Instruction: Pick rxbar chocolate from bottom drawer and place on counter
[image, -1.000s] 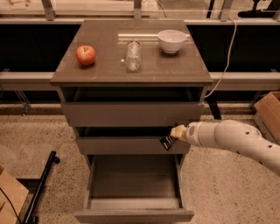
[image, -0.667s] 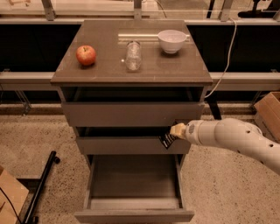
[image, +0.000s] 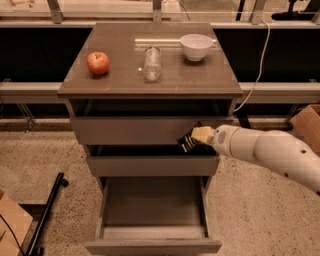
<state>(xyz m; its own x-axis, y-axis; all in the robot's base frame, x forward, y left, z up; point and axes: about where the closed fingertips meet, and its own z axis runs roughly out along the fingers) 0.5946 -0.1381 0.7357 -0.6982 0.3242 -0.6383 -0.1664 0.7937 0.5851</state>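
- Cardboard, brown: corner of a box (image: 11, 227) at the lower left edge, on the speckled floor.
- Black pole (image: 48, 210) lies slanted on the floor, just left of the cabinet and apart from it.
- Counter (image: 120, 82), glossy brown-grey, tops the drawer cabinet. Three things stand on it, well apart from one another.
- Red apple (image: 98, 63) on the counter's left part.
- Clear glass jar (image: 152, 64) near the counter's middle. No label can be made out on it.
- Bottom drawer (image: 152, 246) is pulled out furthest of the three, its tray floor in view. The two drawers above are out by less, stepped back one above the next.
- White bowl (image: 196, 46) on the counter's right rear part.
- Rxbar chocolate (image: 188, 141), a black wrapper, is up off the bottom drawer. It sits tilted in front of the top drawer's lower right part, above the middle drawer's front and under the counter's overhang. White marks show on it, but the lettering cannot be read.
- Gripper (image: 199, 136) has pale fingers pinched together on the wrapper's right end.
- White arm (image: 270, 152) runs from the gripper down to the right edge, right of the cabinet.
- White cable (image: 256, 75) hangs behind the cabinet's right side.
- Second cardboard box (image: 306, 125) at the far right.
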